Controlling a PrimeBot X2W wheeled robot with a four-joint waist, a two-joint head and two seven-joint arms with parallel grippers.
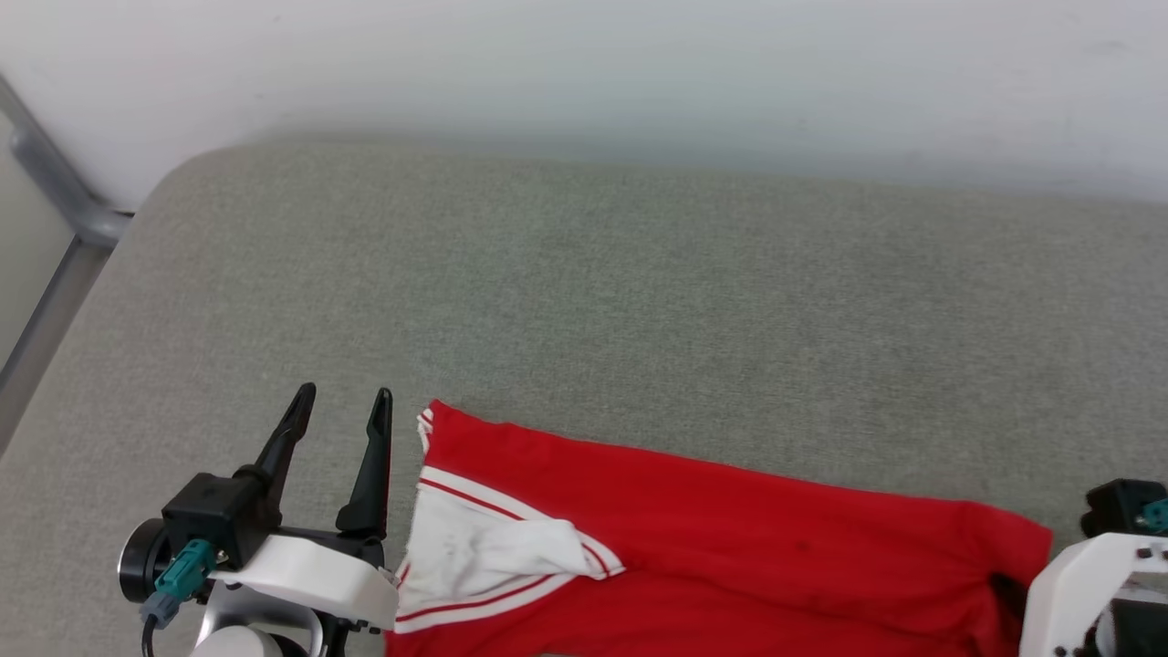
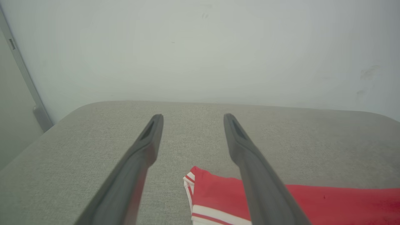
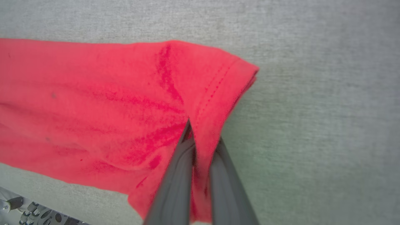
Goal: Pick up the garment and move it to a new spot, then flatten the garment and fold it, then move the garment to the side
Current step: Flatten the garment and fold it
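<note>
Resting on grey fabric surface (image 1: 639,301) below pale wall (image 1: 584,64), garment (image 1: 730,538) pinched by right claw (image 3: 203,135); left claw (image 1: 345,392) spread.

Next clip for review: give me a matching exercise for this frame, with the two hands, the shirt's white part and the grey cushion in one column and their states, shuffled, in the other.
Things
1. left hand
2. right hand
3. white part
4. grey cushion

States
A. lies under the garment
B. shut on the garment's red edge
C. open, holding nothing
D. lying on the red cloth

Pairs: 1-C, 2-B, 3-D, 4-A
</note>
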